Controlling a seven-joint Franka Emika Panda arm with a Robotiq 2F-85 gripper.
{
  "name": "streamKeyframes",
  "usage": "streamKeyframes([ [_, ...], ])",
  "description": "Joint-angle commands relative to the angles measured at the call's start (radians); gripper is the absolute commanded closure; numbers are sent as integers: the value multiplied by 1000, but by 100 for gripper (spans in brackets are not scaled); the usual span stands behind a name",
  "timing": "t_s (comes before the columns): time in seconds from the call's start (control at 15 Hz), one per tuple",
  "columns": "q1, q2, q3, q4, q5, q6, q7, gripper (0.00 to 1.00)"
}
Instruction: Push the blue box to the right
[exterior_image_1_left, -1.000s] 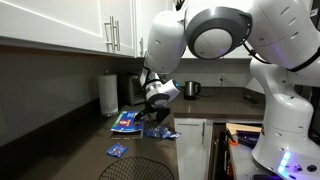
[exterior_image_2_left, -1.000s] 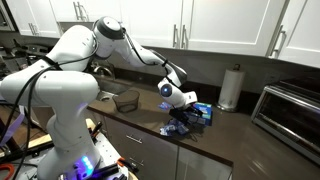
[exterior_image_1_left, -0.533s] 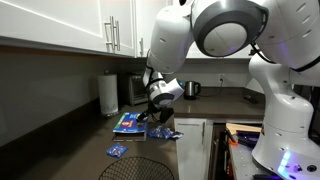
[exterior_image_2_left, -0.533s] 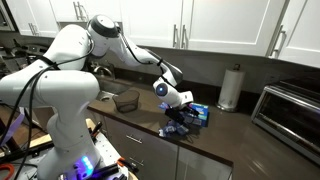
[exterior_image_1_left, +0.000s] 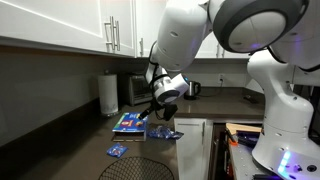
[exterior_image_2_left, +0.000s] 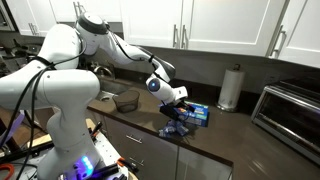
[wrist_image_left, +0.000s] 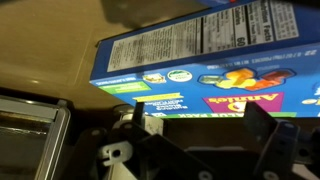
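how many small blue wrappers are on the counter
several: one wrapper near the front edge of the counter, a pile of several wrappers just beside the blue box; more may be hidden.

"Annie's" on the blue box (wrist_image_left: 200, 55)

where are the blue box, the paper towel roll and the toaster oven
flat rectangular blue carton (wrist_image_left: 190, 50), wrist view, text-printed panel
white paper towel roll (exterior_image_1_left: 108, 95), in an exterior view, middle of roll
silver toaster oven (exterior_image_2_left: 286, 114), in an exterior view, glass front
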Motion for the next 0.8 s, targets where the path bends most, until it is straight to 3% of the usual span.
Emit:
streamKeyframes([
  [0.0, 82, -22, -53, -85, 0, -56, 21, 0],
  [0.73, 173, -191, -72, -234, 0, -120, -61, 0],
])
